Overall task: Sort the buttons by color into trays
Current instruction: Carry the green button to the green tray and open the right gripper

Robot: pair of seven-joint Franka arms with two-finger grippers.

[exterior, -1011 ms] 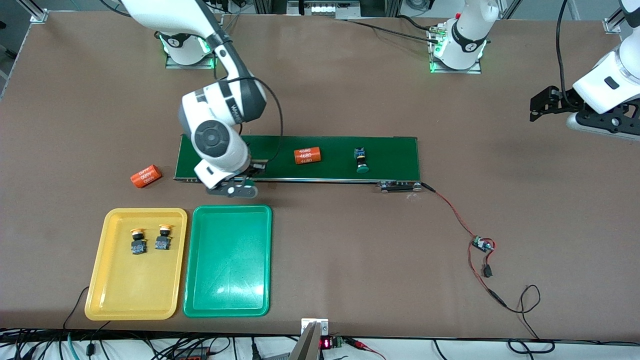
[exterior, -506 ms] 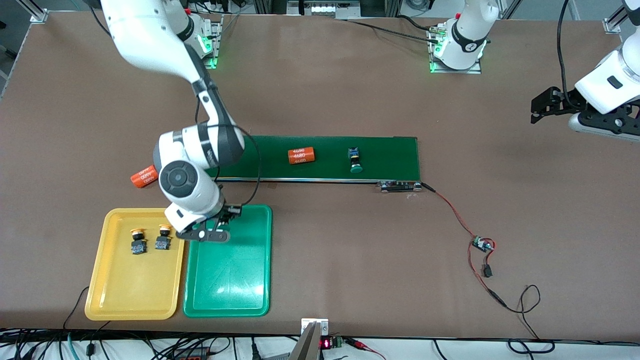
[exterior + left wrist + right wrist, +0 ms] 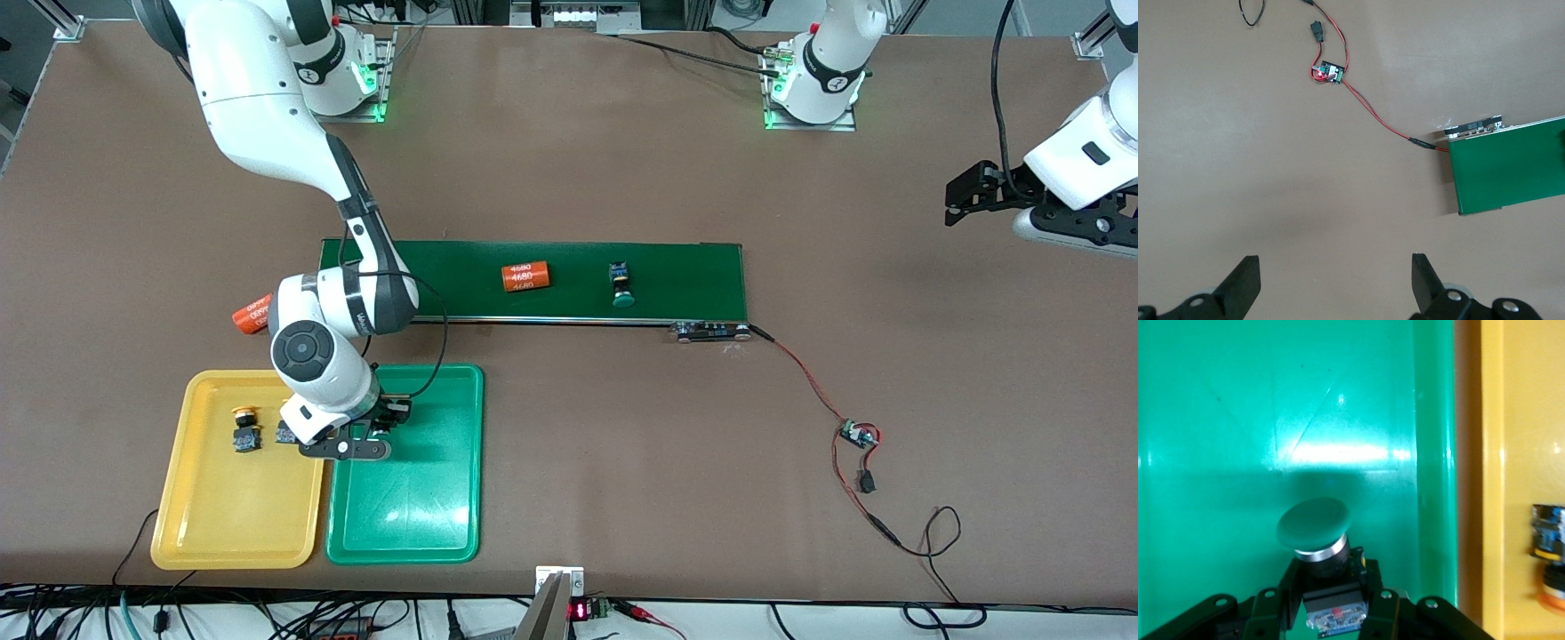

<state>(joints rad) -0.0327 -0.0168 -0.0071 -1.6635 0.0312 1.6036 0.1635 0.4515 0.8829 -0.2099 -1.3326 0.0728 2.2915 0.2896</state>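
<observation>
My right gripper (image 3: 360,437) hangs low over the green tray (image 3: 427,520), at its side next to the yellow tray (image 3: 227,524). In the right wrist view the right gripper (image 3: 1331,587) is shut on the black-and-blue body of a green-capped button (image 3: 1315,523) above the green tray (image 3: 1238,400). One yellow-capped button (image 3: 244,428) lies in the yellow tray, and a second (image 3: 286,434) is partly hidden by the right arm. Another green-capped button (image 3: 620,284) lies on the conveyor belt (image 3: 685,276). My left gripper (image 3: 958,197) waits open over bare table at the left arm's end, the left gripper (image 3: 1335,280) holding nothing.
An orange 4680 cylinder (image 3: 524,277) lies on the belt and another (image 3: 252,314) on the table beside the belt's end, partly covered by the right arm. A small circuit board (image 3: 858,435) on red wire lies nearer the front camera than the belt's other end.
My right arm has swung from the belt's end to over the green tray, carrying the green-capped button. The cylinder and button on the belt have drifted toward the right arm's end.
</observation>
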